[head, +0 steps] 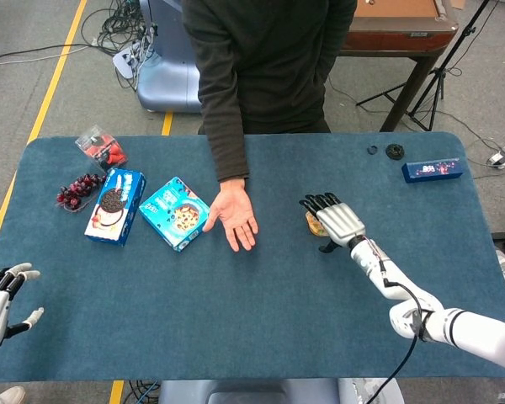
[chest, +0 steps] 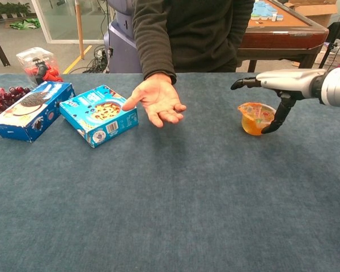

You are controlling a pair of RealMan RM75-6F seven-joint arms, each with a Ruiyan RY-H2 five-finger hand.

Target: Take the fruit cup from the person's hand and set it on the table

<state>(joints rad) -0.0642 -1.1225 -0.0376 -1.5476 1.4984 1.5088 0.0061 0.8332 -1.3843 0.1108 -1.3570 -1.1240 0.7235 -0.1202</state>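
The fruit cup (chest: 255,119), clear with orange contents and a printed lid, stands on the blue table right of centre. In the head view the cup (head: 313,224) is mostly hidden under my right hand (head: 337,220). That right hand (chest: 283,85) hovers just over the cup with its fingers stretched flat above the lid and the thumb hanging down by the cup's right side, not closed around it. The person's hand (chest: 158,102) lies palm up and empty near the middle. My left hand (head: 2,301) sits at the near left edge, fingers spread, holding nothing.
On the left lie a blue cookie box (chest: 99,115), an Oreo box (chest: 31,110), dark grapes (head: 77,190) and a clear tub of red fruit (chest: 38,62). A small blue box (head: 433,169) and two black caps (head: 394,151) sit at the far right. The person (head: 261,59) stands behind the table.
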